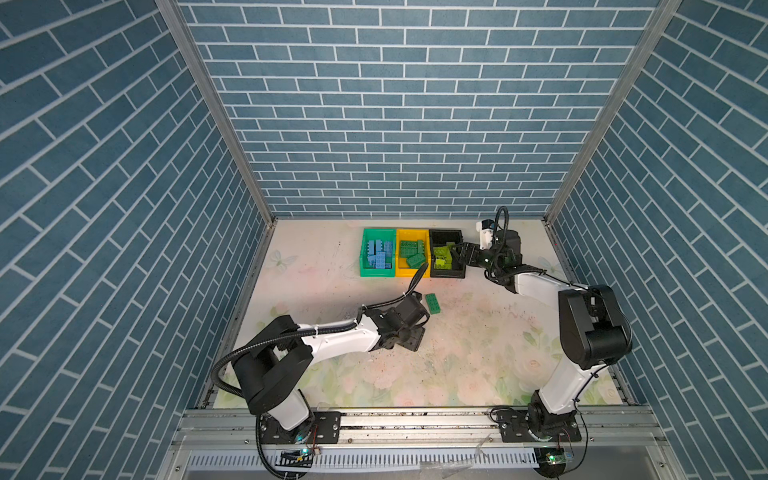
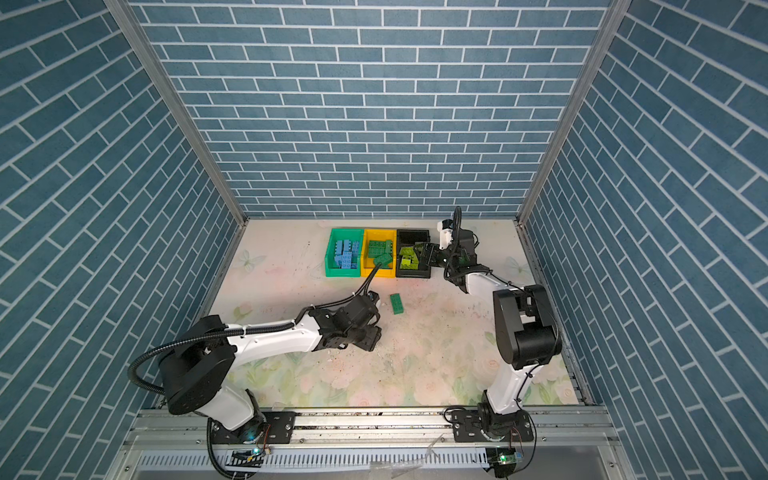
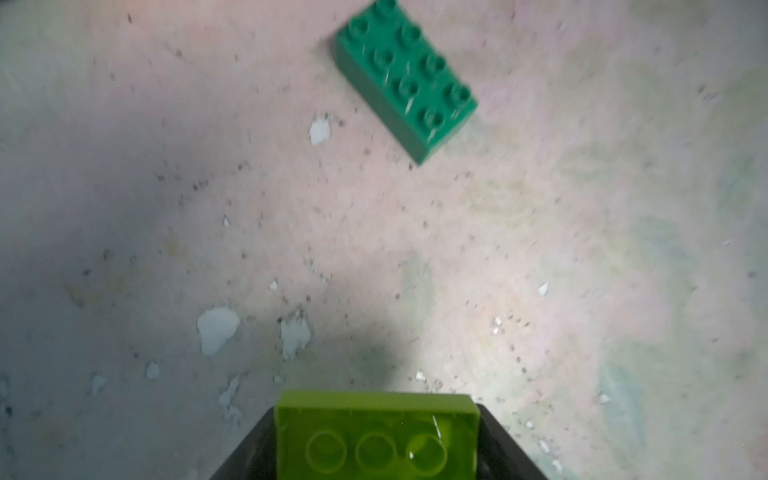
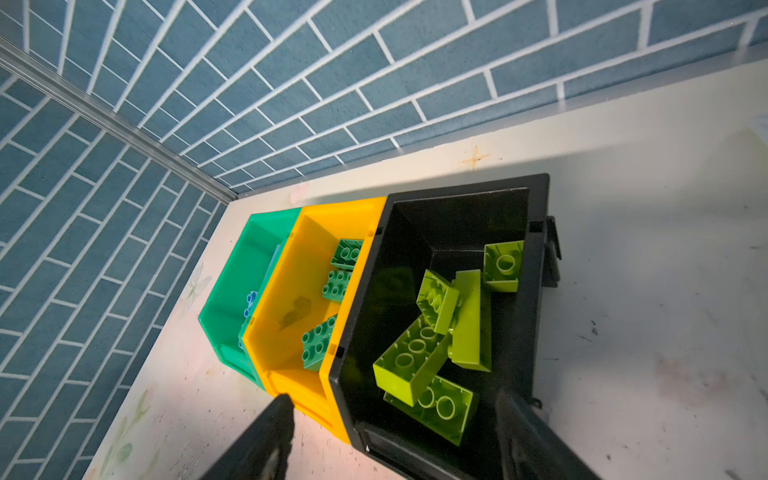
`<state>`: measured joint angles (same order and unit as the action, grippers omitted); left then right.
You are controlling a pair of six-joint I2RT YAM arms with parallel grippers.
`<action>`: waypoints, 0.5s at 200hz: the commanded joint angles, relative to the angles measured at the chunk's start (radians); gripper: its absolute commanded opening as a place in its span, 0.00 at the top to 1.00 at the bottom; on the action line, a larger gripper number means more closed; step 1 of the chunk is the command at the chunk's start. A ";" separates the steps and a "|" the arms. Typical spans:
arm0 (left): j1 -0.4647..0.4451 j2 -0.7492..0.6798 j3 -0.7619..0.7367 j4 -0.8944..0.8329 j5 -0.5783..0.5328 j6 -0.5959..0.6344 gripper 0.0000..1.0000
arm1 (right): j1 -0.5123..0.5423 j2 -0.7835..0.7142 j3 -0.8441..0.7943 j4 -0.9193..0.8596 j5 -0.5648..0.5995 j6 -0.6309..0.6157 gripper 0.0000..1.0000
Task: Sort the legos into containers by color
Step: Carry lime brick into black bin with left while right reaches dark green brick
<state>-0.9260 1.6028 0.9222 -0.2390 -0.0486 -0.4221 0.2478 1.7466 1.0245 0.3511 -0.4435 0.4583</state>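
We see one lime brick (image 3: 376, 436) clamped between the black fingers (image 3: 500, 446) of the left gripper (image 1: 409, 340), its hollow underside with three round tubes turned to the wrist camera; the gripper hangs low over the floral table (image 1: 457, 357), near the middle in both top views. Near it a lone dark green brick (image 1: 432, 304) lies studs up on the table, apart from the gripper and well apart from the bins.

At the back of the table the three bins stand in a row, touching side by side; the green bin (image 1: 377, 272) on the left holds the light blue bricks (image 1: 378, 253); the yellow bin (image 1: 410, 272) in the middle holds the dark green bricks (image 1: 411, 251); the black bin (image 1: 446, 274) on the right holds the lime bricks (image 4: 432, 332), piled loosely, several with the hollow side up.

The right gripper (image 4: 395, 397) reaches in from the right and hovers over the black bin; its jaws stand wide apart with nothing between them, the lime heap lying below.
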 commanded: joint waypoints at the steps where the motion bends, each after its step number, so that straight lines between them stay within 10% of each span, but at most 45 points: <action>1: 0.049 -0.013 0.071 0.063 0.045 0.056 0.41 | -0.004 -0.058 -0.050 -0.008 0.012 -0.037 0.23; 100: 0.148 0.218 0.470 0.124 0.123 0.188 0.41 | 0.005 -0.315 -0.323 -0.054 -0.006 -0.025 0.24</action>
<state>-0.7906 1.7538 1.3083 -0.1291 0.0483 -0.2871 0.2478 1.5116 0.7555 0.3145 -0.4450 0.4442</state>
